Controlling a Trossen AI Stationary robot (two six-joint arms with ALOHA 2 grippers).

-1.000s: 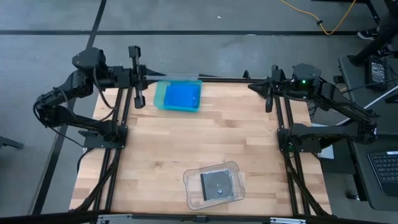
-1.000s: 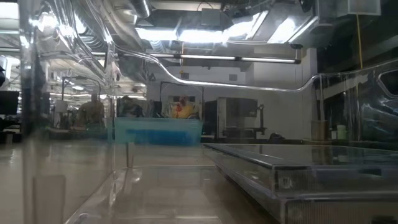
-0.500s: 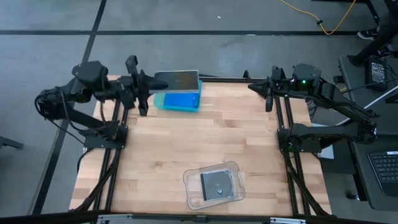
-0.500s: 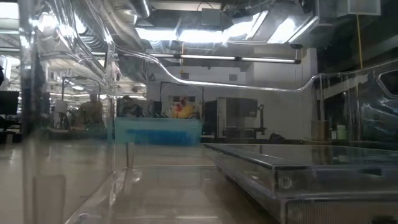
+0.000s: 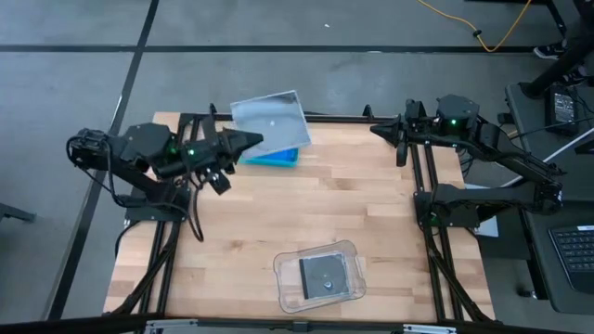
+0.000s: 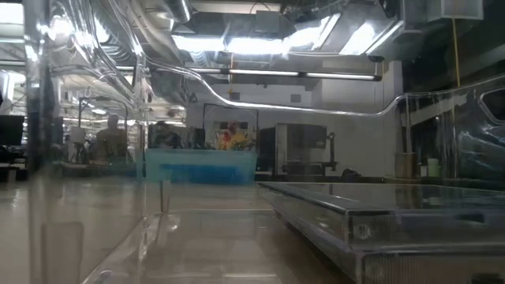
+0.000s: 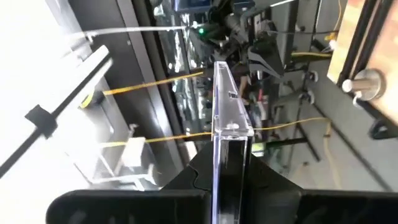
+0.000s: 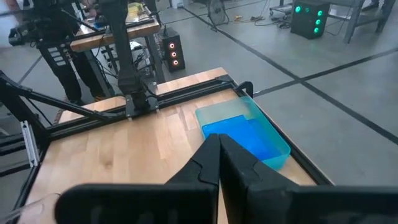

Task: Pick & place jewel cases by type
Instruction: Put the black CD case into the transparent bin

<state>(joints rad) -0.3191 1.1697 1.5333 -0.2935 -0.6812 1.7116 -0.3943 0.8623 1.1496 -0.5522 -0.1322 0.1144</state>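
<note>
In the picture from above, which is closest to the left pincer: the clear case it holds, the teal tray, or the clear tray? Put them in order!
1. Clear-covered jewel case: gripped in the left pincer, lifted at the table's far edge.
2. Teal tray: just beside, under the case.
3. Clear tray: near edge, farthest.

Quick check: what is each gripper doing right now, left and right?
Left gripper: shut on a clear-covered jewel case, lifted above the teal tray.
Right gripper: shut, holding nothing, parked at the table's far right edge.
</note>
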